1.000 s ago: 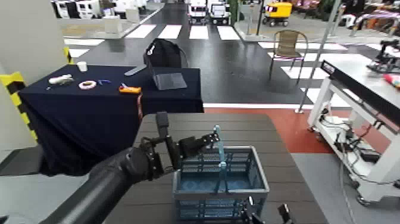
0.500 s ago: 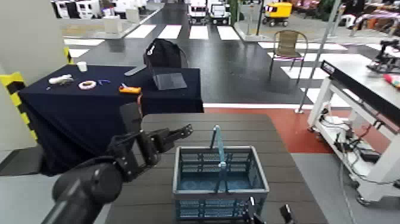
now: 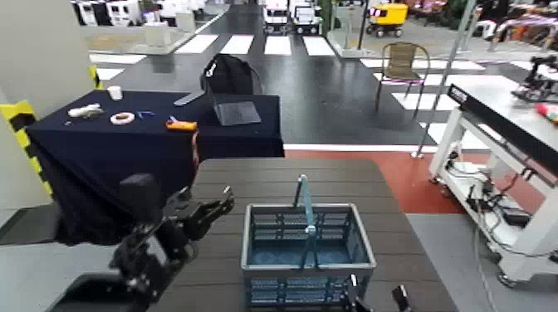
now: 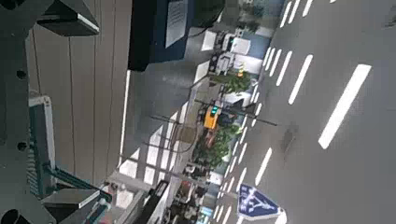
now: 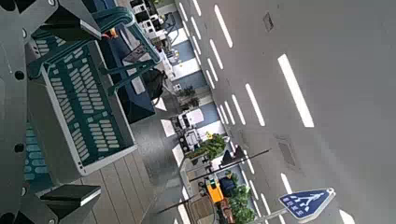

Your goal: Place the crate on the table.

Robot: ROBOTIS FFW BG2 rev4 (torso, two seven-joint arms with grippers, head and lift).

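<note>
The blue-grey crate stands upright on the dark brown slatted table, with its teal handle raised. My left gripper is open and empty, over the table's left part and clear of the crate. Its wrist view shows its open fingers, table slats and a corner of the crate. My right gripper is low at the crate's near side, open and empty. Its wrist view looks over the crate between spread fingers.
A navy cloth-draped table with small items, a laptop and a backpack stands behind on the left. A white-framed workbench stands at the right. A chair is farther back.
My left gripper has drawn back from the crate's handle, moving left and toward me, and is now clear of the crate. The crate has stayed put on the table.
</note>
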